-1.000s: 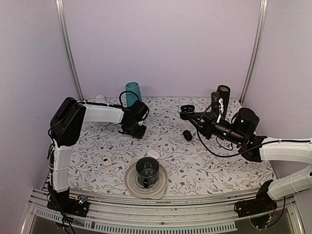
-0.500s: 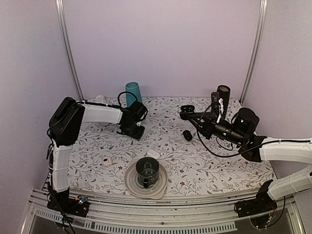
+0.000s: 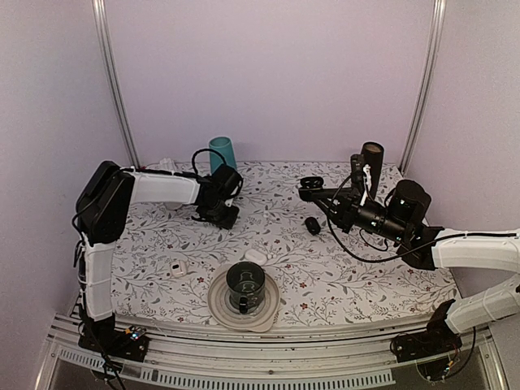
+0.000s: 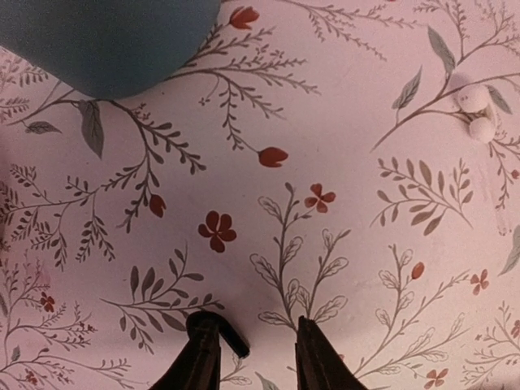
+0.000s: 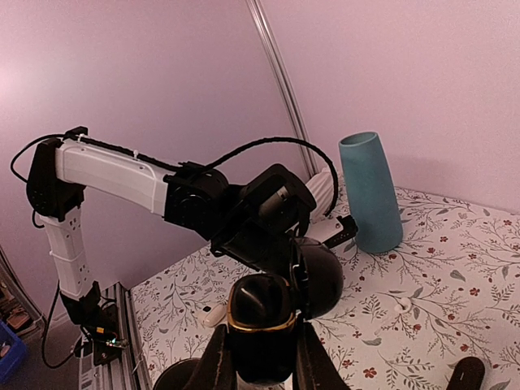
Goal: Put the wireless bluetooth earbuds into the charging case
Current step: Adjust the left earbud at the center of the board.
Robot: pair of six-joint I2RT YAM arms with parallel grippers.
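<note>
My right gripper (image 3: 318, 193) is shut on the open black charging case (image 3: 309, 182) and holds it above the back right of the table. In the right wrist view the case (image 5: 262, 313) has a gold rim, its lid (image 5: 323, 276) is swung open, and the fingers (image 5: 218, 361) clamp its sides. My left gripper (image 3: 220, 212) is low over the cloth by the teal cup (image 3: 221, 154), with its jaws open (image 4: 258, 329). A small black hooked piece (image 4: 227, 341) sits at the left fingertip. I cannot tell whether it is an earbud. The black oval pod mid-table may be an earbud.
A black oval pod (image 3: 313, 225) lies mid-table. A dark mug (image 3: 244, 284) stands on a plate (image 3: 219, 305) at the front. White rounded pieces lie at the left (image 3: 178, 267) and by the plate (image 3: 255, 256). Two small white balls (image 4: 476, 112) lie right of the left gripper.
My left gripper has barely moved. The right arm and the case have not moved.
</note>
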